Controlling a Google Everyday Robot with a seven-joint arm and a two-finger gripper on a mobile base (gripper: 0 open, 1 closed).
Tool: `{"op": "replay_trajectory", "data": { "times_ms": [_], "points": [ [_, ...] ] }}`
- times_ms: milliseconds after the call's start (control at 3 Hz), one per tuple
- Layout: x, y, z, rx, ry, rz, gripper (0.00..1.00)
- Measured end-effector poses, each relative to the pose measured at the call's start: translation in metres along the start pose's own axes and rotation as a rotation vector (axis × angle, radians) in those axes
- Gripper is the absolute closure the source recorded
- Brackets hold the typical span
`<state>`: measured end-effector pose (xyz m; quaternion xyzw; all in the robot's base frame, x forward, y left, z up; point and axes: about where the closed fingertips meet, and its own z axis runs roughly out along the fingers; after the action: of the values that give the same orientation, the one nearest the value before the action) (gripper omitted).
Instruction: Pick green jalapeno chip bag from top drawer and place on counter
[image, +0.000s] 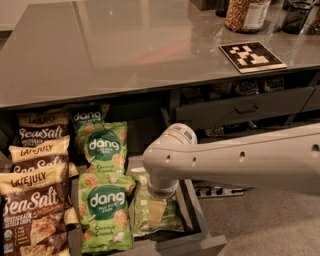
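Note:
The green jalapeno chip bag (172, 216) lies flat in the right row of the open top drawer (196, 216), near the drawer's front. My gripper (159, 204) points down onto the bag's upper part, mostly hidden under the white wrist (167, 165). The arm reaches in from the right. The counter (125, 45) spreads above the drawer, glossy grey-brown, with a black-and-white marker tile (251, 56) at its right.
Bright green Dang bags (104, 211) fill the drawer's middle row and brown Sea Salt bags (35, 210) the left row. A jar (245, 15) stands at the counter's back right. A narrower grey drawer with a handle (245, 109) is to the right.

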<state>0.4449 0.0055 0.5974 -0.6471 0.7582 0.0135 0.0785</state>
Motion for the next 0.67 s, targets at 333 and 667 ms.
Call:
{"op": "replay_trajectory", "data": {
  "times_ms": [333, 667],
  "points": [
    [0.004, 0.003, 0.015, -0.035, 0.014, 0.007, 0.0],
    [0.003, 0.01, 0.031, -0.07, 0.017, -0.004, 0.0]
  ]
}}
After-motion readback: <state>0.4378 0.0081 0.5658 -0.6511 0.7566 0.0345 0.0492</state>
